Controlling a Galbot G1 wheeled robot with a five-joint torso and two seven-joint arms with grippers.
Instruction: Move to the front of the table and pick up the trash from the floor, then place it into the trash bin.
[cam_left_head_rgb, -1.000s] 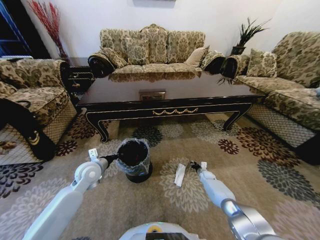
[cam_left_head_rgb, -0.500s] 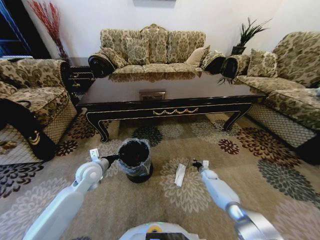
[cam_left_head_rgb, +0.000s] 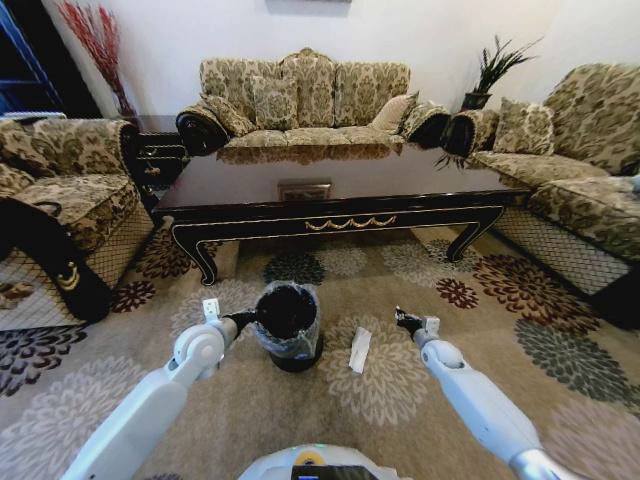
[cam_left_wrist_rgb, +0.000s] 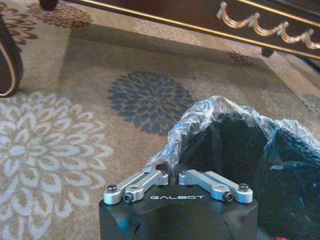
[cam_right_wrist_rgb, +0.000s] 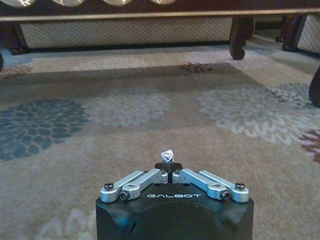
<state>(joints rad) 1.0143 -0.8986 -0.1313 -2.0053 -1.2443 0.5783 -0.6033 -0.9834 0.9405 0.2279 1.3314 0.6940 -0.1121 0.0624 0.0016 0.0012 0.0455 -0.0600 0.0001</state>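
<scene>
The trash bin (cam_left_head_rgb: 287, 325) sits nearer the white wrapper (cam_left_head_rgb: 360, 349) now, left pincer (cam_left_head_rgb: 250, 319) clenched on its liner; right pincer (cam_left_head_rgb: 403, 320) grasps a white scrap (cam_right_wrist_rgb: 166, 154).

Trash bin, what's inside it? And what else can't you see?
- Inside of the trash bin: too dark in the head and left wrist views to tell its contents.
- Left gripper tips: covered by the crinkled liner, left wrist view.
- White scrap pinched in the right gripper: too small to identify.
- Floor under the table: shadowed, head view.
</scene>
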